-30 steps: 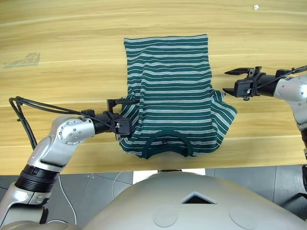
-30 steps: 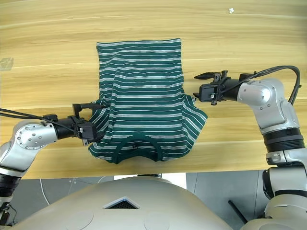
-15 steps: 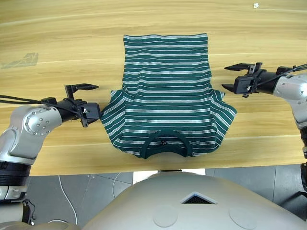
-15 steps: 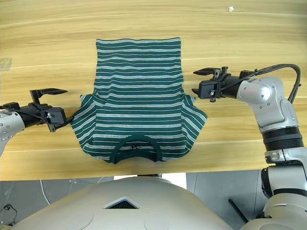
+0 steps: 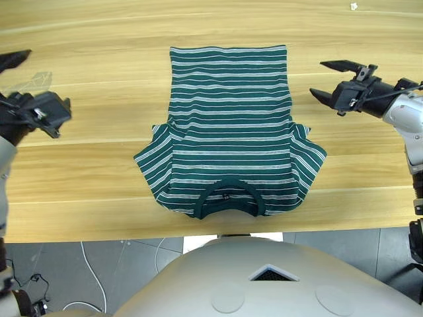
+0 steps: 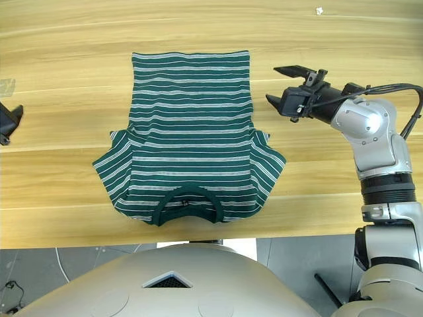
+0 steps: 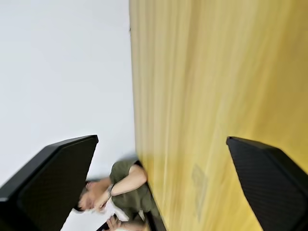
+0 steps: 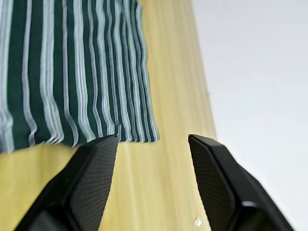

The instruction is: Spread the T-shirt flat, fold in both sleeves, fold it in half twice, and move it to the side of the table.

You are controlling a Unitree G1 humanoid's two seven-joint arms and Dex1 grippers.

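Striped T-shirt (image 5: 229,125), collar label (image 5: 226,195) illegible

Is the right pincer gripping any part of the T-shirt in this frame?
No: in the right eye view the right pincer is open over the bare table, with a gap between it and the T-shirt.

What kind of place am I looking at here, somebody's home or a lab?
Probably a robotics lab or test room rather than a home: a T-shirt lies on a long wooden table between the left gripper and right gripper, and loose cables trail over the grey floor below.
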